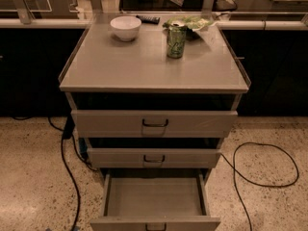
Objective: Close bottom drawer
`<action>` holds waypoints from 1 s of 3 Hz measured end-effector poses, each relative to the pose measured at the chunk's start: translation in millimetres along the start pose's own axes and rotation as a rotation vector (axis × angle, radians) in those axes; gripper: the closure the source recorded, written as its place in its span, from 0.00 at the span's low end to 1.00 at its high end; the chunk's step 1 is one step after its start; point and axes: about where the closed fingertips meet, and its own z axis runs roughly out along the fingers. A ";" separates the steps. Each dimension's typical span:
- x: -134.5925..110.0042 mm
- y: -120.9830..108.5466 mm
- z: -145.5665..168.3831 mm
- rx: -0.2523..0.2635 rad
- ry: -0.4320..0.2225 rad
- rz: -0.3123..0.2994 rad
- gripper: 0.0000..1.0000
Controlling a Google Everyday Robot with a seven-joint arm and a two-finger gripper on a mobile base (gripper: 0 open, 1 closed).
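Observation:
The bottom drawer (pixel 154 196) of the grey-beige cabinet is pulled far out toward me. Its flat tray is empty and its low front panel (pixel 155 223) sits at the lower edge of the view, with only the top of its dark handle showing. The middle drawer (pixel 154 158) and the top drawer (pixel 154 123) above it stick out a little, each with a dark pull handle. My gripper is not in view.
On the cabinet top (pixel 144 66) stand a white bowl (pixel 125 27), a green can (pixel 176 41), a crumpled green bag (pixel 192 22) and a dark remote (pixel 148 19). Black cables lie on the speckled floor at the left (pixel 67 177) and right (pixel 260 167).

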 end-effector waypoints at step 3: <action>22.4 12.0 124.4 -0.176 0.180 0.083 0.00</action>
